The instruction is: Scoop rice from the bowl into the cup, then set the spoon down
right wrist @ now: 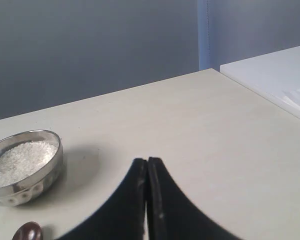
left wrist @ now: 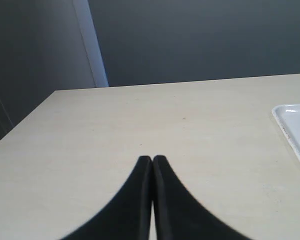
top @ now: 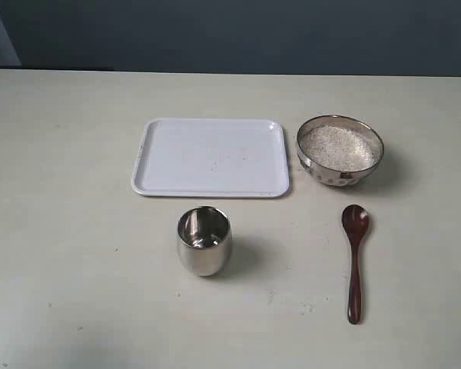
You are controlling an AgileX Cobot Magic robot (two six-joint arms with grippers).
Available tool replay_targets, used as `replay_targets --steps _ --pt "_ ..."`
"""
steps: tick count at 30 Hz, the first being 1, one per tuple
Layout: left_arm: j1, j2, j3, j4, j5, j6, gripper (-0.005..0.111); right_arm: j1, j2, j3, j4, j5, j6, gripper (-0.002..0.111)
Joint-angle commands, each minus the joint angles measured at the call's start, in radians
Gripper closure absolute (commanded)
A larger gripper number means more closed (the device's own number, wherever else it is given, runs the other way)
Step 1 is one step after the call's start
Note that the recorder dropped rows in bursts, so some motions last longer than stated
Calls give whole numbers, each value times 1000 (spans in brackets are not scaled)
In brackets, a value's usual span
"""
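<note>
The steel bowl [top: 339, 150] stands at the right of the table with a pale heap of rice [top: 338, 147] in it; the right wrist view shows the bowl [right wrist: 25, 167] and rice [right wrist: 17, 155] too. The dark wooden spoon [top: 355, 254] lies flat in front of the bowl, head toward it; only its head tip [right wrist: 27, 232] shows in the right wrist view. The steel cup [top: 203, 240] stands upright in front of the tray. My left gripper [left wrist: 152, 159] and right gripper [right wrist: 147, 161] are shut on nothing, over bare table. Neither arm appears in the exterior view.
A white rectangular tray [top: 210, 157] lies at the table's middle, left of the bowl; its corner [left wrist: 295, 127] shows in the left wrist view. A dark wall runs behind the table's far edge. A white surface [right wrist: 275, 75] adjoins the table in the right wrist view.
</note>
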Motion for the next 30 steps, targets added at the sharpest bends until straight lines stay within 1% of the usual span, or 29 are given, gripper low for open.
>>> replay_targets --steps 1,9,10,12,13,15,17,20,22,23,25,27,30 --pt "-6 -4 -3 0 -9 -5 106 -5 -5 2 0 -2 -3 108" --pt "-6 -4 -3 0 -9 -5 106 -5 -5 2 0 -2 -3 108" --pt "-6 -4 -3 0 -9 -5 106 -5 -5 2 0 -10 -3 108" --pt "-6 -4 -3 0 -9 -5 106 -5 -5 2 11 -84 6 108" --pt "-6 -4 -3 0 -9 -5 106 -5 -5 2 77 -142 42 108" --pt "-6 -4 -3 0 -9 -5 106 -5 -5 2 270 -228 136 108" --pt "-6 -4 -3 0 -9 -5 106 -5 -5 2 395 -294 155 108" --pt "-6 -4 -3 0 -9 -5 106 -5 -5 2 469 -347 155 108" --pt "-6 -4 -3 0 -9 -5 106 -5 -5 2 473 -407 159 108" --pt "-6 -4 -3 0 -9 -5 106 -5 -5 2 508 -431 192 108" --pt "-6 -4 -3 0 -9 -5 106 -5 -5 2 655 -468 280 108" --pt "-6 -4 -3 0 -9 -5 106 -5 -5 2 725 -461 296 108" --pt "-6 -4 -3 0 -9 -5 106 -5 -5 2 703 -365 296 108"
